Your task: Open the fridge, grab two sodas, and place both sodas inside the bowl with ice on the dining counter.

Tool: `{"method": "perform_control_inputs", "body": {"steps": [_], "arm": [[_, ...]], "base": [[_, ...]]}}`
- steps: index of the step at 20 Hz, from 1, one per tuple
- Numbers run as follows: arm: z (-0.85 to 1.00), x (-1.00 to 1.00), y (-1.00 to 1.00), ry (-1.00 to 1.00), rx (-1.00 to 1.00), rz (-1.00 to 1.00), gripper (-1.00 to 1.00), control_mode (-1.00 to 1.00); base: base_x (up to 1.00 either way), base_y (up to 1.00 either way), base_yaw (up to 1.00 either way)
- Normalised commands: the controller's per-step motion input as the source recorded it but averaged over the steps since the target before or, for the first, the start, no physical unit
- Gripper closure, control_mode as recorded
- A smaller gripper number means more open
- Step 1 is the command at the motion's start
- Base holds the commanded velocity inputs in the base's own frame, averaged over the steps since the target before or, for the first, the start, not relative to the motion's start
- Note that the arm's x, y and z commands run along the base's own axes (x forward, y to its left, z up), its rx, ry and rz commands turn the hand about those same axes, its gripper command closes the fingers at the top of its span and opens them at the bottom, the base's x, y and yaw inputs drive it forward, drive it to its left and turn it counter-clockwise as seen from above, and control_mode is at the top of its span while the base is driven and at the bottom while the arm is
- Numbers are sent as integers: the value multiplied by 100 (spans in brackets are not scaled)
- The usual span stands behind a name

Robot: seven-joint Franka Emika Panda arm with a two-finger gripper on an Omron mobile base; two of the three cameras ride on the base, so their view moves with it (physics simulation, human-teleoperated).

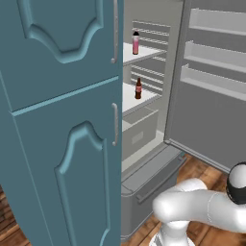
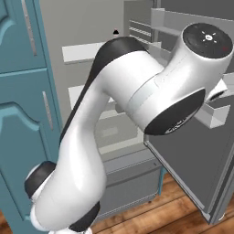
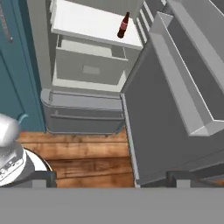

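Two sodas [image 1: 135,43] inside open fridge [image 1: 144,139].

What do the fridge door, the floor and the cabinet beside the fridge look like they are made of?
Fridge door: flat matte grey, likely metal or plastic, with no grain showing. Floor: wood, going by its brown planks with grain and visible seams. Cabinet: teal, smooth, with raised moulded panels, probably painted wood, though the render leaves that open.
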Motion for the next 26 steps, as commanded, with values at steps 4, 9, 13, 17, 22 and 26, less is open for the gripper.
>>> {"method": "perform_control_inputs", "body": {"steps": [4,9,13,17,22,26], "arm": [[0,11,100,0,0,-9,-100,-100],[0,12,97,0,4,-11,-100,-100],[-4,14,86,0,7,-12,-100,-100],[-18,15,81,0,10,-11,-100,-100],[-30,14,75,0,10,-10,-100,-100],[-45,7,70,1,7,-14,-100,-100]], "base": [[0,0,0],[0,0,0],[0,0,0],[0,0,0],[0,0,0],[0,0,0]]}}
